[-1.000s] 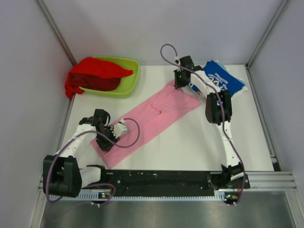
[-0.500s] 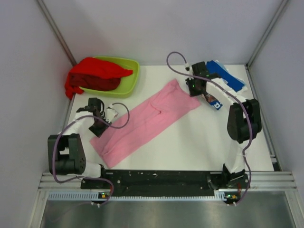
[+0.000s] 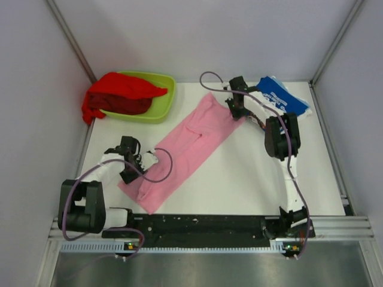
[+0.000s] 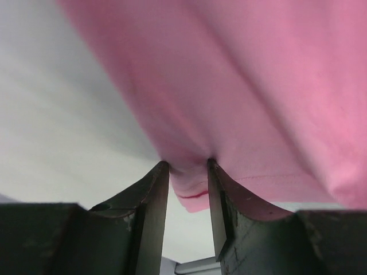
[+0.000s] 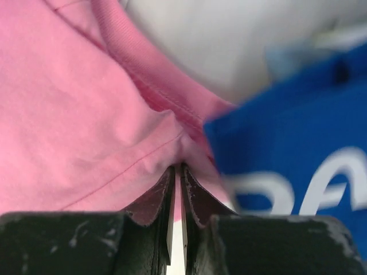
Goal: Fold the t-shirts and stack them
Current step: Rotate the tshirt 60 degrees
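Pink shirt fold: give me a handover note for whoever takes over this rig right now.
Tools: the left tool is part open at the near-left end of the pink shirt. The right tool is shut on its far-right end, beside the blue shirt.
Things: the pink shirt lies as a long diagonal strip on the table. The blue shirt is at the far right corner. The red shirt is heaped in the tray, spilling over its rim.
Done: the blue shirt is stacked on other folded cloth.
Left: finish the pink fold, fold the red shirt, check the blue one, stack the other two on it.
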Controlling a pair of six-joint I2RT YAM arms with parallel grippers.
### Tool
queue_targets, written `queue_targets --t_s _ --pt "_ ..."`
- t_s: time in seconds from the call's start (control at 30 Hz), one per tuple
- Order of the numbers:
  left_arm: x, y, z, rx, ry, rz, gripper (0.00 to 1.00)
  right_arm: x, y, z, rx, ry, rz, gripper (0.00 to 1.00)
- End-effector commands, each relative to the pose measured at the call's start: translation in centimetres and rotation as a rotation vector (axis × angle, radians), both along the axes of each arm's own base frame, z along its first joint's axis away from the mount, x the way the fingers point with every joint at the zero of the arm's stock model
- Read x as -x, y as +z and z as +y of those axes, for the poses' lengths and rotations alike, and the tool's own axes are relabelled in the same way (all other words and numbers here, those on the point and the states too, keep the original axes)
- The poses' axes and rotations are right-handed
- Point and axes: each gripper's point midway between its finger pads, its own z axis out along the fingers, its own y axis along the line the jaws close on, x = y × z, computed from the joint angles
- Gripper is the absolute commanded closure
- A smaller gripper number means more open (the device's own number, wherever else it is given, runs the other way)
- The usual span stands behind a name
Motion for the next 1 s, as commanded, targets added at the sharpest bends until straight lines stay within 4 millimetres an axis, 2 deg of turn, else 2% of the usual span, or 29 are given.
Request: queue_targets --t_s 0.0,0.13,0.2,0.23,0.33,0.43,0.47,0.53,0.57,0.6,0.63,0.67,0.73,0.8,0.83,0.87,0.97 --pt "6.9 -1.2 -5.6 0.228 -0.183 0.221 0.60 -3.7 -1.3 0.4 0.058 0.045 -0.002 0.92" --pt "8.1 -0.1 -11.1 0.316 -0.330 0.242 0.59 -7.9 0.3 1.4 0.068 0.130 -0.124 0.92" --pt "8.6 0.8 -12.5 0.330 -0.380 0.257 0.60 -9.2 1.8 1.6 0.077 0.149 -0.188 0.89" --pt "8.5 1.3 -12.4 0.327 -0.381 0.249 0.60 -9.5 2.8 1.7 0.076 0.159 -0.209 0.87" --pt "8.2 2.2 -9.8 0.223 -0.393 0.183 0.60 -9.3 8.2 2.0 0.051 0.196 -0.291 0.78" --pt "8.0 3.2 -6.7 0.104 -0.367 0.168 0.60 -7.3 14.0 3.1 -0.010 0.269 -0.372 0.65" --pt "8.0 3.5 -6.3 0.091 -0.364 0.166 0.59 -6.2 15.8 4.2 -0.055 0.319 -0.397 0.62" --pt "7.7 4.7 -6.5 0.113 -0.382 0.150 0.59 -2.8 19.1 6.1 -0.169 0.407 -0.448 0.57" --pt "7.3 5.6 -7.0 0.137 -0.395 0.133 0.58 -0.9 20.8 7.8 -0.259 0.476 -0.488 0.53" --pt "7.0 6.6 -7.7 0.174 -0.419 0.115 0.57 1.6 21.8 8.9 -0.319 0.538 -0.524 0.47" --pt "6.8 7.4 -8.5 0.212 -0.457 0.099 0.56 4.1 22.9 10.8 -0.379 0.631 -0.582 0.44" --pt "6.9 8.0 -9.5 0.267 -0.495 0.095 0.55 7.0 23.4 11.9 -0.423 0.725 -0.640 0.42" --pt "7.5 8.9 -11.6 0.385 -0.615 0.103 0.51 13.2 23.1 14.3 -0.499 0.935 -0.742 0.40" --pt "8.8 8.9 -12.8 0.464 -0.744 0.132 0.48 19.5 22.1 16.0 -0.553 1.148 -0.854 0.36" --pt "9.4 8.6 -12.9 0.481 -0.794 0.150 0.47 22.7 19.8 16.4 -0.564 1.239 -0.859 0.34" --pt "9.9 8.2 -12.8 0.484 -0.842 0.165 0.46 25.8 18.9 17.0 -0.567 1.334 -0.859 0.33" --pt "10.7 6.5 -11.7 0.432 -0.950 0.172 0.42 34.0 14.1 18.6 -0.556 1.588 -0.687 0.34"
